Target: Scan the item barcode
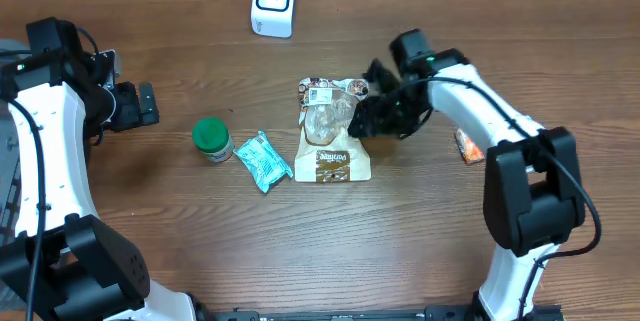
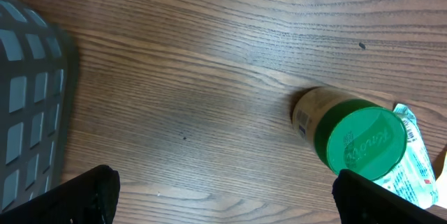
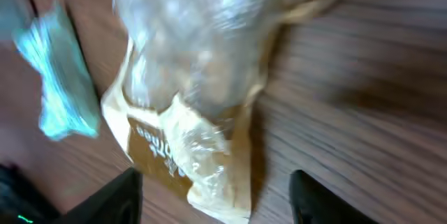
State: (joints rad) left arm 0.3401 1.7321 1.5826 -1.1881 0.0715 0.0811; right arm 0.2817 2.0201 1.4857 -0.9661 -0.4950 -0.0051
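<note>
Because the snack bag (image 1: 333,131) lies in the middle of the table, long way from far edge to near edge, the right gripper (image 1: 362,119) is nearer, at the bag's right side; its fingers (image 3: 126,196) stand apart and do not seem to squeeze the bag; the left gripper (image 1: 148,104), near the left edge, is wide open and empty; the scanner (image 1: 273,1) sits by the far edge.
</note>
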